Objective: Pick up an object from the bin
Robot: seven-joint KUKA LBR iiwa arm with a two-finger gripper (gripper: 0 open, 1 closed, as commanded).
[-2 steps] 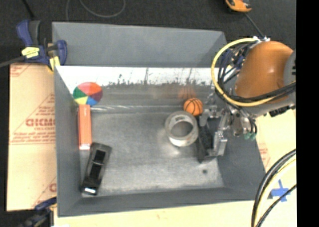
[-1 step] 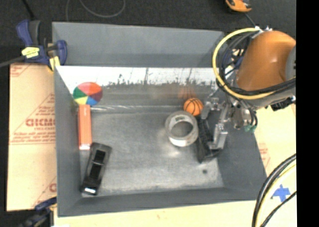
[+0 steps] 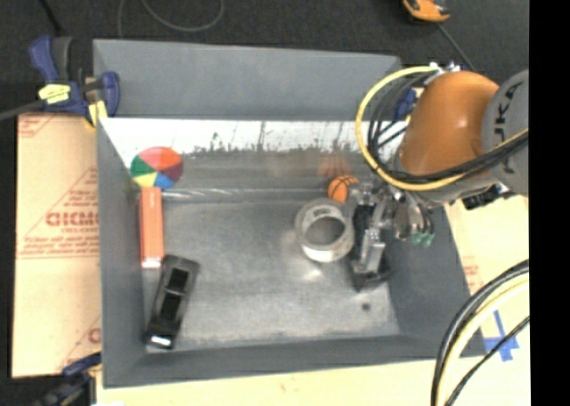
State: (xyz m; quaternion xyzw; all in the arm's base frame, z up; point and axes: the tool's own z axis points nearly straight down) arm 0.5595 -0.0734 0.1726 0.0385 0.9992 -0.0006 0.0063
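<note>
— Camera view: gripper [image 3: 369, 272] is down near the floor of the bin [image 3: 267, 324], right side, just beside the grey ring [image 3: 321, 231], on the ring's right. Nothing visibly in it. Can't tell whether it's spread or closed; the wrist and cables mask it.
— So which target?
— The ring is the nearest candidate. A small orange ball [image 3: 341, 188] sits just behind it, by the back wall. The ring lies flat, hole up, and looks like a tape roll.
— Handling?
— My guess: light, fairly stiff, smooth sides. Likely to skate on the metal floor if nudged. Best hold is across the ring's wall, straddling it from hole to outside. The full outer width looks too wide to pinch.
— And the ball?
— Light, round, will roll. Pinch across the middle; the back wall crowds it.
— The rest?
— Multicolour ball [image 3: 157, 167], orange bar [image 3: 151, 228], black block [image 3: 172, 302], all far left, well apart from the gripper.
</note>
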